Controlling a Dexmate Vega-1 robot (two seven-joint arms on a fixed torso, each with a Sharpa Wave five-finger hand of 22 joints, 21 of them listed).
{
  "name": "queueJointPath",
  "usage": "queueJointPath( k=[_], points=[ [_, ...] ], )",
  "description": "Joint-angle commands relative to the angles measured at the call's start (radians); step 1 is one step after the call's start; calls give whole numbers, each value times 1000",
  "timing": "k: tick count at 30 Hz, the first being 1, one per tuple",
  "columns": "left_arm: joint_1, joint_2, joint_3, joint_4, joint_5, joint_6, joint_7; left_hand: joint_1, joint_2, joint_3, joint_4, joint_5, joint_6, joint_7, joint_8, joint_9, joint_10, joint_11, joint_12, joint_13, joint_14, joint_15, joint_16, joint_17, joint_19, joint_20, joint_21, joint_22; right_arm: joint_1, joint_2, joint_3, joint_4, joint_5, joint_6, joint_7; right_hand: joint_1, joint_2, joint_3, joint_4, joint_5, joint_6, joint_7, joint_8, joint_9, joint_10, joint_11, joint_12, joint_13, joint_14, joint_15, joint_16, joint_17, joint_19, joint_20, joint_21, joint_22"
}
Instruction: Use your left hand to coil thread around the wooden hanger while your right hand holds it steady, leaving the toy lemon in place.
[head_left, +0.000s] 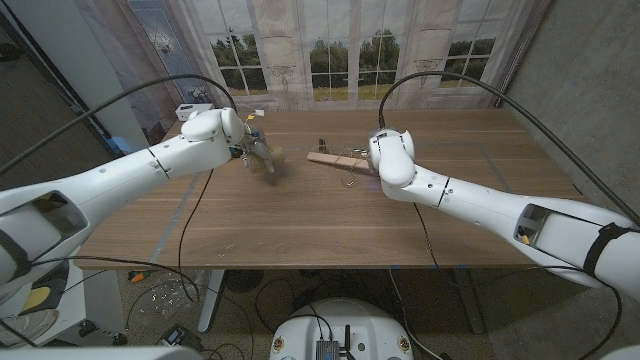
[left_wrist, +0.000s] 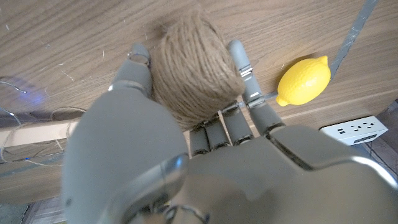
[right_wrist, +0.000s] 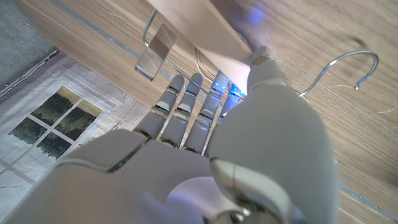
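One wooden table (head_left: 300, 225) carries everything here, and no brand, label or readable writing shows on anything on it. Two white arms reach in over it from the near corners. The left hand (left_wrist: 186, 124) grips a single ball of brown thread (left_wrist: 196, 65), its fingers (left_wrist: 239, 62) curled up around both sides of the ball; in the head view that hand (head_left: 262, 158) shows blurred, over the far left part of the table. The right hand (right_wrist: 249, 118) rests on the one wooden hanger (right_wrist: 199, 31), its fingers (right_wrist: 180, 106) lying close together along the pale bar with the thumb at the bar's edge; whether they truly clasp the bar or only press on it cannot be told. From the head view the hanger (head_left: 325, 158) lies on the far middle of the table, just beside the right hand (head_left: 372, 165) and well apart from the ball. Its wire hook (right_wrist: 348, 65) lies on the wood, and a metal clip (right_wrist: 155, 53) hangs off the bar. One toy lemon (left_wrist: 303, 81) sits on the table just beside the left hand, not touching the ball. A white power strip (left_wrist: 354, 129) with sockets shows beyond the table's edge.
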Motion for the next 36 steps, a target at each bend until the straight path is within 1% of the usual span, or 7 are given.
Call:
queueJointPath(
  k=[1,5,13,21,23,29,36],
  points=[
    [-16,-17,12,31,49,-10,-69,-35,0,53,102,15,-87,-8,-9,-23,-57,7,-46,-19,-116,-9,5,-8,-85,58,-42,4,8,12,-1,21,1,2,16,36,57,-1,9,-4,-43,-5,-12,-5,-55,10,-41,-12,-37,-156,6,-44,3,9,-4,0],
    [-14,-21,9,37,58,-15,-75,-43,-1,5,108,21,-161,-25,-11,-51,-124,11,-76,-38,-235,34,4,-21,-173,108,-92,5,9,14,0,25,2,-4,13,8,43,-6,14,-1,-96,-3,-25,-17,-106,18,-84,-29,-71,-151,11,-84,-2,16,-8,0],
    [-8,-24,1,39,77,-23,-81,-69,-15,-64,117,29,-297,-43,-16,-90,-234,27,-91,-66,-370,84,0,-53,-292,152,-170,4,11,15,2,31,10,-7,4,-68,8,-35,35,17,-228,-14,-32,-28,-198,20,-164,-55,-146,-142,18,-145,-16,25,-20,0],
    [5,-19,-14,25,92,-30,-80,-123,-30,-143,142,47,-451,-51,-12,-124,-394,57,-93,-101,-527,141,-5,-97,-435,202,-277,4,11,8,4,20,21,-14,-1,-214,-64,-126,91,38,-365,-13,-28,-29,-320,21,-256,-73,-252,-124,24,-181,-70,29,-52,2],
    [14,-15,-21,17,95,-30,-70,-141,-33,-159,151,50,-471,-55,-11,-127,-422,66,-92,-107,-553,149,-4,-103,-464,201,-299,4,9,6,8,15,26,-18,-6,-241,-73,-143,103,41,-383,-8,-27,-29,-337,26,-267,-75,-269,-116,26,-186,-79,34,-57,2],
    [72,6,-77,-27,84,-50,12,-172,-29,-185,167,58,-505,-64,-7,-131,-487,60,-92,-121,-611,159,-4,-113,-523,182,-346,5,-30,-12,47,-26,64,-6,-93,-315,-74,-181,144,53,-436,14,-25,-29,-378,42,-293,-79,-321,-96,26,-205,-91,62,-68,2],
    [144,26,-150,-65,44,-96,109,-200,-20,-196,182,60,-516,-69,-6,-133,-505,58,-88,-127,-625,155,1,-113,-528,169,-359,5,-93,-38,106,-80,124,31,-234,-346,-29,-178,171,63,-457,35,-24,-29,-390,66,-300,-81,-331,-79,31,-212,-80,83,-68,1]
  ],
)
